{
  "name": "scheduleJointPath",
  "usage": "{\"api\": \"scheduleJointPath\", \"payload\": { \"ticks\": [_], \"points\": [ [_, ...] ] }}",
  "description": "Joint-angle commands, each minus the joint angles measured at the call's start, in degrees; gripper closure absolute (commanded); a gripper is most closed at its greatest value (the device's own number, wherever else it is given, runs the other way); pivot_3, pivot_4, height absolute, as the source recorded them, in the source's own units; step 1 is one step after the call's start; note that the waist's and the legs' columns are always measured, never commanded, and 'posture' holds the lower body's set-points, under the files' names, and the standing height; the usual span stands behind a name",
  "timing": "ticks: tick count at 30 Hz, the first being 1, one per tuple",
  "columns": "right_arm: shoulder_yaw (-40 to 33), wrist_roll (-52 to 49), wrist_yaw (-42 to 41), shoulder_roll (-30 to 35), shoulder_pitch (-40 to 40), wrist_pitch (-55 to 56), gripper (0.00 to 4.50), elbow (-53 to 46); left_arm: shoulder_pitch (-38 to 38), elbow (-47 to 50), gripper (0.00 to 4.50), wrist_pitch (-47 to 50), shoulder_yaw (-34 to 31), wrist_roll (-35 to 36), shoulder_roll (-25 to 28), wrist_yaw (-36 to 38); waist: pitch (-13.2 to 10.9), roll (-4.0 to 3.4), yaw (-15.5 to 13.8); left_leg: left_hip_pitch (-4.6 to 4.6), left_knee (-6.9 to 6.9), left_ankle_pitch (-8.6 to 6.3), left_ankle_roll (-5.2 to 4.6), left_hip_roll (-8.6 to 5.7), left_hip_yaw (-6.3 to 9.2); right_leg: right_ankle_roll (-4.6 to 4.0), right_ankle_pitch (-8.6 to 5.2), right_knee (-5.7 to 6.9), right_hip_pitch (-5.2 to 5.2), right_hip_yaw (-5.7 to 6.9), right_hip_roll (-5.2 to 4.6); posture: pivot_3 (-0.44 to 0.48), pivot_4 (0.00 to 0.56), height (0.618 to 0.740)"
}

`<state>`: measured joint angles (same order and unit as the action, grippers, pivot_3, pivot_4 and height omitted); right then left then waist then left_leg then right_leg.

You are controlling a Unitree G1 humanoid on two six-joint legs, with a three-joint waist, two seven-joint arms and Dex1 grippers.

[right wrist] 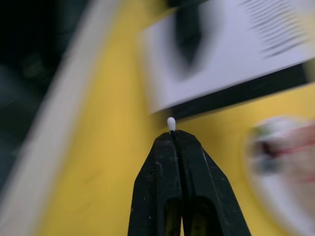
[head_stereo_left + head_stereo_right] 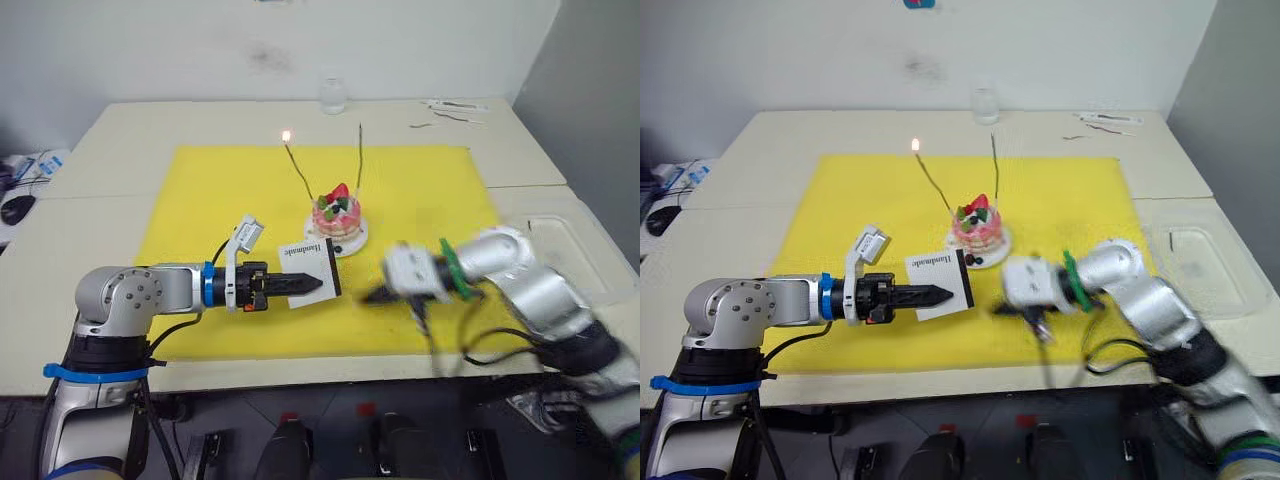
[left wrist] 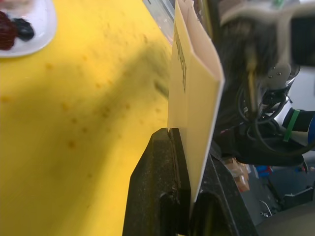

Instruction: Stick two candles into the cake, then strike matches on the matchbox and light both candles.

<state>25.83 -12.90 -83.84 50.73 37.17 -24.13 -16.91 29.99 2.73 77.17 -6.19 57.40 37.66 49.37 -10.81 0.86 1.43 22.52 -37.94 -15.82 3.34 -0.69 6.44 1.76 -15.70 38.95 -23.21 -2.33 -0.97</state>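
Left fingers (image 2: 300,285) clamp the matchbox (image 2: 308,266) upright; right fingers (image 1: 172,135) pinch a match (image 1: 171,123), tip just beside its dark edge

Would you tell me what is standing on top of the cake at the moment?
Two candles rise from the cake: the left candle is lit, the right candle is not. A strawberry slice and berries sit there too. The candles' lower ends are hidden.

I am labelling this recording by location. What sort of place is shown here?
Probably an indoor lab or test room, not a home: pale tables pushed together against a bare wall, a yellow mat laid as a work surface, and cables and gear at the table's edge.
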Motion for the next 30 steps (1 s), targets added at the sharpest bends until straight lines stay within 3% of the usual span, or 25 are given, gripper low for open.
{"api": "scheduleJointPath", "payload": {
  "ticks": [1,5,11,19,30],
  "points": [
    [-8.34,-9.95,-2.48,-0.54,7.74,-9.78,4.47,-1.04,0.52,1.49,4.5,-0.68,-0.82,0.55,-0.03,0.39,-0.01,0.05,0.58,-0.02,-0.01,-0.01,-0.02,0.02,-0.05,0.02,0.01,-0.01,0.02,-0.03,-0.12,0.0,0.15,0.74],
    [-14.75,-13.74,5.39,-6.24,13.47,-15.67,4.47,3.67,-0.25,1.74,4.5,-1.07,-0.75,0.33,-0.26,0.43,-0.01,0.1,1.83,-0.39,0.08,0.01,-0.01,0.26,-0.18,0.0,0.05,0.09,0.07,-0.15,0.09,0.0,0.15,0.74],
    [-12.65,-4.37,18.63,-14.45,10.52,-6.46,4.47,5.2,0.49,1.21,4.5,-1.28,-0.27,0.06,-0.91,0.29,0.02,0.15,1.37,-0.39,0.08,0.05,0.08,0.33,-0.2,-0.19,0.15,0.11,0.07,-0.05,0.28,0.0,0.15,0.74],
    [-8.85,0.96,22.62,-17.67,5.39,-0.28,4.47,2.9,1.12,0.91,4.5,-0.71,-0.44,0.19,-0.53,0.51,0.02,0.15,1.18,-0.17,0.06,0.18,0.3,0.26,-0.2,-0.12,0.19,0.06,-0.03,-0.05,0.02,0.0,0.15,0.74],
    [-6.32,3.38,23.17,-19.83,4.67,0.91,4.47,3.94,1.23,0.81,4.5,-0.65,-0.37,0.15,-0.48,0.58,0.02,0.15,1.02,-0.16,0.05,0.15,0.22,0.29,-0.15,-0.12,0.19,0.08,-0.05,0.0,0.06,0.0,0.15,0.74]
  ]
}}
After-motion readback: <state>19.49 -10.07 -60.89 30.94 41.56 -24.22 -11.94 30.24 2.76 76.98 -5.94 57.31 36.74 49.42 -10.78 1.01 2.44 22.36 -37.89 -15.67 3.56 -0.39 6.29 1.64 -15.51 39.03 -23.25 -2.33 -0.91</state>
